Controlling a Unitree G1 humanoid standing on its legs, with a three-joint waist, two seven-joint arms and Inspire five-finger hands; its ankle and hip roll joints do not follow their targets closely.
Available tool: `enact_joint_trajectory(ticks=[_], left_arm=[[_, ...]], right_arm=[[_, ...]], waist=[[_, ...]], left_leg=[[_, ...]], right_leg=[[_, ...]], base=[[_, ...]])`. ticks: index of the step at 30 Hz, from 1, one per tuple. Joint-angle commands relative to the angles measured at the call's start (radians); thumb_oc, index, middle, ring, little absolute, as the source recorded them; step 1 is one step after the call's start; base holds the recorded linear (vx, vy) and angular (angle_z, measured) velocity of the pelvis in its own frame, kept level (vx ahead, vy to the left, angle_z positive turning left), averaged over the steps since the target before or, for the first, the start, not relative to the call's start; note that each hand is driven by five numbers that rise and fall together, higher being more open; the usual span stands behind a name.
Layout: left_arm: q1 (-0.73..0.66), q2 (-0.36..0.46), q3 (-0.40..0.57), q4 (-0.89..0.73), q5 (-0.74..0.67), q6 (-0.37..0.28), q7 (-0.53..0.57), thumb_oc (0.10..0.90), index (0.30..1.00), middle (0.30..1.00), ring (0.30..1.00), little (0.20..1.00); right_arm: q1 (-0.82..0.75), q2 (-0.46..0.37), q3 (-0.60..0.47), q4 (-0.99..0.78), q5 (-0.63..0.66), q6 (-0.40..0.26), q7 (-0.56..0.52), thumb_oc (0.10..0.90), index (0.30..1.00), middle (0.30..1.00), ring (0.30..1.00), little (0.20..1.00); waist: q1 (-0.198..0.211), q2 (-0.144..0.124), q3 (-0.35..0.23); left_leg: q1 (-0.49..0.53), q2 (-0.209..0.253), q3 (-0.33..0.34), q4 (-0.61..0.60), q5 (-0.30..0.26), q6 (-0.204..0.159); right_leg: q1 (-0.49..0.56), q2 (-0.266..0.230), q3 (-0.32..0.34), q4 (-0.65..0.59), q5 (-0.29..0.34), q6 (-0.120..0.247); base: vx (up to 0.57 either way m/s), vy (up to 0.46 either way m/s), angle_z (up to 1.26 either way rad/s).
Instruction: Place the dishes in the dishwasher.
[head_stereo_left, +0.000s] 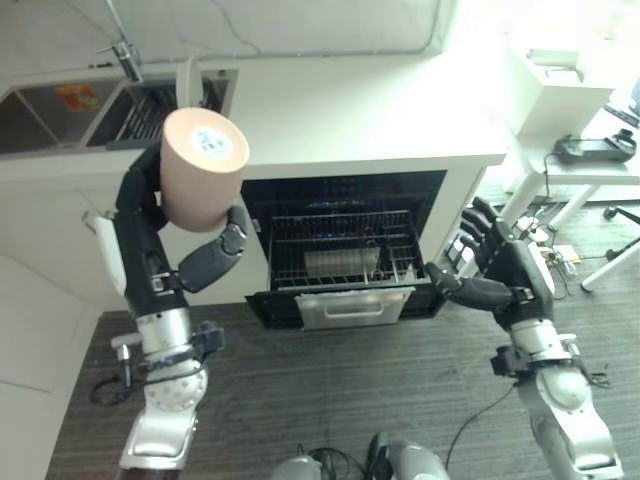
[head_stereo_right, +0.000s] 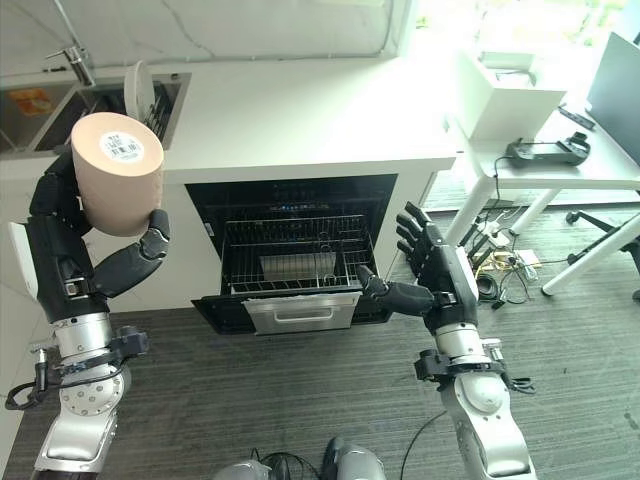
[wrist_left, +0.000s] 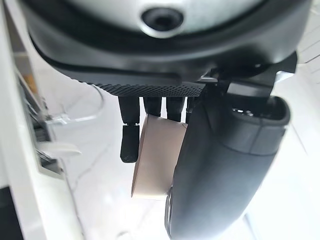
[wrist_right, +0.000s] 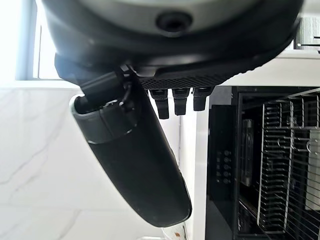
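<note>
L hand (head_stereo_left: 190, 262) is wrapped round a tan cup (head_stereo_left: 203, 170), held bottom-up, high and left of the dishwasher (head_stereo_left: 345, 250). R hand (head_stereo_left: 497, 268), fingers straight, holds nothing, just right of dishwasher. Door down, rack (head_stereo_left: 340, 252) pulled out, w/ a pale item inside. Cup not yet loaded; a plate (head_stereo_right: 135, 88) stands in the sink, up-left of dishwasher. Barcode sticker on cup base; print too small to read.

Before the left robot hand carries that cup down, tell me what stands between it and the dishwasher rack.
Nothing visible does. The left robot hand holds the tan cup raised before the counter; the dishwasher is open with its rack pulled out. The right robot hand hangs open beside the rack, off the cup's path.
</note>
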Motion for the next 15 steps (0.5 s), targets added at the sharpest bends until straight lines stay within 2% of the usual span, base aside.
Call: enact_joint_trajectory(ticks=[1,4,9,12,15], left_arm=[[-0.084,0.070,0.053,-0.093,0.011,-0.119,0.055,0.400,0.300,0.300,0.300,0.300],[-0.088,0.079,0.063,-0.097,0.004,-0.116,0.070,0.400,0.300,0.300,0.300,0.300],[-0.109,0.099,0.073,-0.091,0.006,-0.122,0.061,0.400,0.300,0.300,0.300,0.300],[-0.126,0.103,0.072,-0.080,0.013,-0.126,0.055,0.400,0.300,0.300,0.300,0.300],[-0.133,0.102,0.080,-0.076,0.005,-0.116,0.027,0.400,0.300,0.300,0.300,0.300]], right_arm=[[-0.121,-0.025,-0.043,-0.060,-0.020,-0.140,-0.004,0.800,0.900,0.900,0.900,0.900],[-0.099,-0.049,-0.066,-0.075,0.034,-0.147,0.029,0.800,0.900,0.900,0.900,0.900],[-0.089,-0.037,-0.068,-0.092,0.070,-0.160,0.050,0.800,0.900,0.900,0.900,0.900],[-0.104,-0.017,-0.044,-0.086,0.042,-0.171,0.050,0.800,0.900,0.900,0.900,0.900],[-0.113,0.001,-0.028,-0.091,0.038,-0.171,0.037,0.800,0.900,0.900,0.900,0.900]], waist=[[0.008,-0.011,-0.066],[0.012,-0.017,-0.073],[0.025,-0.033,-0.085],[0.033,-0.035,-0.082],[0.038,-0.026,-0.089]], left_leg=[[-0.086,0.087,-0.042,-0.100,0.139,-0.108],[-0.089,0.102,0.003,-0.100,0.128,-0.094],[-0.053,0.080,0.012,-0.100,0.091,-0.062],[-0.034,0.064,-0.004,-0.100,0.080,-0.045],[-0.024,0.044,-0.025,-0.100,0.071,-0.023]], right_leg=[[0.093,-0.008,0.089,-0.072,-0.041,0.097],[0.119,-0.031,0.068,-0.072,-0.057,0.106],[0.172,-0.068,0.026,-0.072,-0.041,0.132],[0.203,-0.076,0.005,-0.072,0.013,0.149],[0.266,-0.059,0.000,-0.069,0.107,0.168]], base=[[0.15,0.168,-0.23],[0.17,0.184,-0.19],[0.24,0.166,-0.34],[0.24,0.160,-0.04],[0.28,0.232,0.33]])
